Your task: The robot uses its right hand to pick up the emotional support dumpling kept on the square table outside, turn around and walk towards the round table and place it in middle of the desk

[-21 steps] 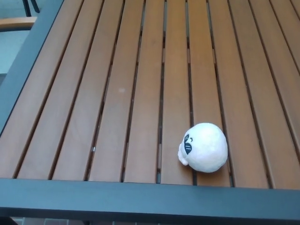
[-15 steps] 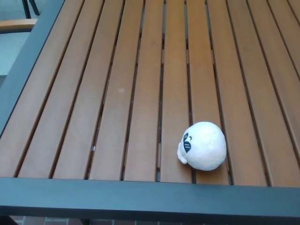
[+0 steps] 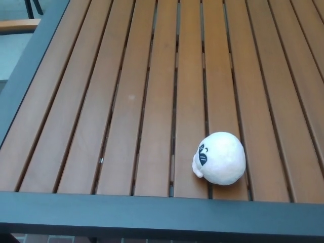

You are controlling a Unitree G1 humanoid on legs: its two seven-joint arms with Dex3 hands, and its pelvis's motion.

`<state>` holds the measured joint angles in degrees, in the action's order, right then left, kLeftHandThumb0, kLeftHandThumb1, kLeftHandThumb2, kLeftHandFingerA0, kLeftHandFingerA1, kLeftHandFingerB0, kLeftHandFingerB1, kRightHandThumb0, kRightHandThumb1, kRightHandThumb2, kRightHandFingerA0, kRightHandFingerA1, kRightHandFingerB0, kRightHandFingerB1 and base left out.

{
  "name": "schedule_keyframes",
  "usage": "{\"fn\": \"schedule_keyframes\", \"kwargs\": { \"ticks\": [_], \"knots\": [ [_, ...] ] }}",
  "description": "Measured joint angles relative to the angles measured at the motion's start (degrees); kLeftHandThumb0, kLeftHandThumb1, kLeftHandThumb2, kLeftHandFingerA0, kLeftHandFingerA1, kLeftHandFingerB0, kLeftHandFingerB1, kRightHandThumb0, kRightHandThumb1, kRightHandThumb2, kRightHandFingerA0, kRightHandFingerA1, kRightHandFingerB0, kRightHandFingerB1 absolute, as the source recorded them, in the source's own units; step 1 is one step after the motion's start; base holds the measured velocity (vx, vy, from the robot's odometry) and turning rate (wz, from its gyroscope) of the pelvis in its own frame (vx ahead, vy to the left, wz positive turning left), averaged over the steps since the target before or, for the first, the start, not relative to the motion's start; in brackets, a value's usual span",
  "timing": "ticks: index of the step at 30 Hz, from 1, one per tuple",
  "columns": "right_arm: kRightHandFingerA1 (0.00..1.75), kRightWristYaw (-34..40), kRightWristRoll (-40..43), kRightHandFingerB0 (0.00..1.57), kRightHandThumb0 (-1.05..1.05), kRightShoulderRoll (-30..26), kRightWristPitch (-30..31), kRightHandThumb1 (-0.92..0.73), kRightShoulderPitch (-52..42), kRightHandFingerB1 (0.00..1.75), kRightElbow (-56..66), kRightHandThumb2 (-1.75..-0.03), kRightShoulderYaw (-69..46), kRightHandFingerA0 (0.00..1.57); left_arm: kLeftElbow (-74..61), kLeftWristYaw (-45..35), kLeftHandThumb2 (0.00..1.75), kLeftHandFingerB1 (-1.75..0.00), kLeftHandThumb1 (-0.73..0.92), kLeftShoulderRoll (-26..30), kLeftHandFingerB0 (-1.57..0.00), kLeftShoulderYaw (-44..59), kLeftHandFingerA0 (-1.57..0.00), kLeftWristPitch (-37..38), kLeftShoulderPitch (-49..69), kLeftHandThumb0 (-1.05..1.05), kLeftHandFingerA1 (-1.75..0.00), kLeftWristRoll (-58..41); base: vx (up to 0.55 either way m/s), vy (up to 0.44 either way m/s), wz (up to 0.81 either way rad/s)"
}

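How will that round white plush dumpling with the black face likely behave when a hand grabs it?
The round white plush dumpling looks soft, so it probably squashes rather than resists. Its ball shape suggests that a nudge could roll it along the slatted wooden table, maybe off the near dark edge.

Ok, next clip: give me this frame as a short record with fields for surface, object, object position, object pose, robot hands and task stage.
surface: slatted wooden table with a dark frame
object: white plush dumpling with a black stitched face
object position: near the table's front edge, right of centre, lying across slats
object pose: on its side, face turned toward picture left
robot hands: neither left nor right in view
other: part of a chair shows beyond the table's left edge
task stage: dumpling not yet picked up; nothing touches it
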<state>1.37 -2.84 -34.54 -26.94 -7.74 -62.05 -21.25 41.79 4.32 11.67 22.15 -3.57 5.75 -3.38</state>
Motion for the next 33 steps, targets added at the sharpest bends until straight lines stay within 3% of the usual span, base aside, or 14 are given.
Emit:
{"fn": "schedule_keyframes", "kwargs": {
  "ticks": [2,7,8,11,12,16,17,20,21,24,25,28,29,33],
  "knots": [
    [0.56,0.3,-0.3,0.64,-0.01,-0.9,0.0,-0.70,-0.8,0.50,-0.4,-0.64,0.5,0.91,0.9,0.3,0.66,-0.60,0.69,0.7,-0.81,-0.4,-0.87,0.6,1.1,0.00,-0.65,0.3,0.00,0.000,0.00],
    [0.64,0.5,-0.8,0.65,-0.07,-2.3,0.2,-0.63,-2.3,0.55,-3.9,-0.62,1.4,0.95,3.1,0.6,0.66,-0.58,0.69,3.3,-0.80,-1.6,-0.88,1.6,3.1,0.00,-0.64,1.3,0.00,0.000,0.00],
    [0.56,0.5,-0.8,0.63,-0.09,-2.5,0.2,-0.67,-2.7,0.48,-4.7,-0.60,1.6,0.92,3.5,0.7,0.67,-0.62,0.72,3.8,-0.81,-1.9,-0.85,1.9,3.5,0.00,-0.64,1.5,0.00,0.000,0.00],
    [0.56,0.4,-0.8,0.63,-0.09,-3.3,0.5,-0.67,-4.4,0.48,-6.1,-0.60,1.4,0.92,4.4,0.6,0.67,-0.62,0.72,4.8,-0.81,-2.8,-0.85,2.5,4.6,0.00,-0.64,2.1,0.00,0.000,0.00],
    [0.58,0.4,-0.7,0.64,-0.14,-3.5,0.6,-0.58,-5.1,0.48,-6.5,-0.57,1.2,0.93,4.9,0.5,0.73,-0.59,0.73,4.9,-0.79,-3.0,-0.84,2.8,5.1,0.04,-0.60,2.2,0.00,0.000,0.00],
    [0.58,0.0,0.1,0.64,-0.14,-3.9,0.9,-0.58,-7.6,0.48,-7.3,-0.57,0.2,0.93,5.7,-0.2,0.73,-0.59,0.73,5.8,-0.79,-3.3,-0.84,3.9,7.9,0.04,-0.60,2.3,0.00,0.000,0.00],
    [0.50,0.0,0.2,0.52,-0.16,-3.9,0.9,-0.58,-7.9,0.42,-7.4,-0.57,0.1,0.83,5.7,-0.3,0.66,-0.58,0.73,6.0,-0.77,-3.3,-0.82,4.1,8.3,-0.01,-0.62,2.3,0.00,0.000,0.00],
    [0.50,-0.1,1.5,0.52,-0.16,-4.0,1.4,-0.58,-9.5,0.42,-5.8,-0.57,-2.4,0.83,5.7,-1.5,0.66,-0.58,0.73,6.9,-0.77,-2.2,-0.82,4.7,11.2,-0.01,-0.62,1.9,0.00,0.000,0.00],
    [0.48,-0.1,2.2,0.50,-0.13,-4.2,1.5,-0.70,-9.8,0.40,-4.8,-0.60,-3.6,0.78,5.5,-2.0,0.67,-0.58,0.75,7.5,-0.79,-1.5,-0.88,4.9,12.1,-0.04,-0.61,1.6,0.00,0.000,0.00],
    [0.48,0.2,3.5,0.50,-0.13,-4.4,1.6,-0.70,-10.7,0.40,-1.2,-0.60,-6.5,0.78,5.6,-2.8,0.67,-0.58,0.75,9.1,-0.79,0.0,-0.88,5.4,13.5,-0.04,-0.61,0.8,0.00,0.000,0.00],
    [0.40,0.5,4.0,0.20,-0.32,-4.6,1.4,-0.70,-11.0,0.29,0.9,-0.61,-7.8,0.38,5.8,-2.9,0.64,-0.57,0.73,9.7,-0.79,0.7,-0.90,5.5,13.9,-0.04,-0.62,0.7,0.00,0.000,0.00],
    [0.40,1.2,5.3,0.20,-0.32,-5.2,1.1,-0.70,-12.0,0.29,8.4,-0.61,-11.1,0.38,6.1,-3.1,0.64,-0.57,0.73,11.4,-0.79,2.1,-0.90,5.8,14.3,-0.04,-0.62,0.2,0.00,0.000,0.00],
    [0.12,1.2,5.4,0.03,-0.82,-5.2,1.2,-0.56,-12.0,0.09,9.7,-0.90,-11.4,0.00,6.1,-3.1,0.61,-0.55,0.73,11.4,-0.77,2.2,-0.86,5.8,14.3,-0.05,-0.58,0.2,0.00,0.000,0.00],
    [0.06,1.1,5.8,0.00,-0.94,-5.2,2.1,-0.60,-12.4,0.00,18.6,-0.95,-13.1,0.00,6.1,-3.2,0.61,-0.55,0.73,11.4,-0.77,2.6,-0.87,5.8,14.1,-0.05,-0.59,0.0,0.00,0.000,0.00]
  ]
}}
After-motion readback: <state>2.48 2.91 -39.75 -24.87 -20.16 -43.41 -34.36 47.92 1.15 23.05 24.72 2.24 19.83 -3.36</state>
